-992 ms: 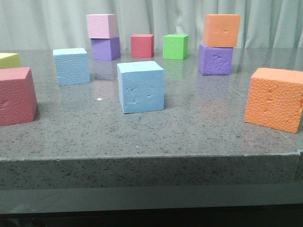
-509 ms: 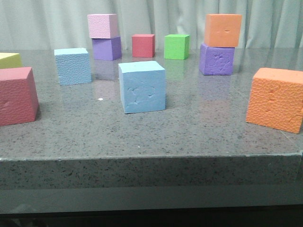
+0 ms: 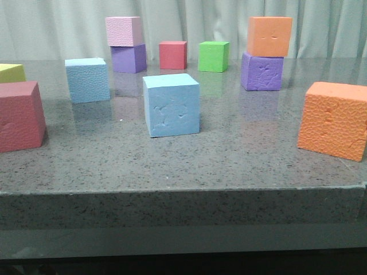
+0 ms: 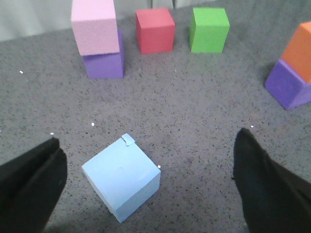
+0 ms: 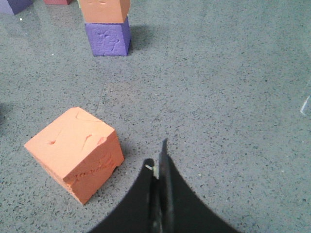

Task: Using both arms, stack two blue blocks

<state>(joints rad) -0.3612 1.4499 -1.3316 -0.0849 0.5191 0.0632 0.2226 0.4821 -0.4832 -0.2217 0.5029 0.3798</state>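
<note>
Two blue blocks stand apart on the grey stone table. The smooth dented one [image 3: 171,105] is near the middle. The pebbly one [image 3: 87,80] is farther back on the left. Neither gripper appears in the front view. In the left wrist view my left gripper [image 4: 148,141] is open, its black fingers [image 4: 29,184] spread wide either side of a blue block [image 4: 121,182] with a nicked edge, not touching it. My right gripper [image 5: 156,165] is shut with nothing in it, hovering over bare table beside an orange block [image 5: 75,150].
A pink cube on a purple one [image 3: 127,44], a red cube [image 3: 172,55], a green cube [image 3: 213,56] and an orange cube on a purple one [image 3: 265,54] line the back. A dark red cube [image 3: 20,114] and a yellow one [image 3: 11,73] sit left. A large orange cube [image 3: 335,119] sits right.
</note>
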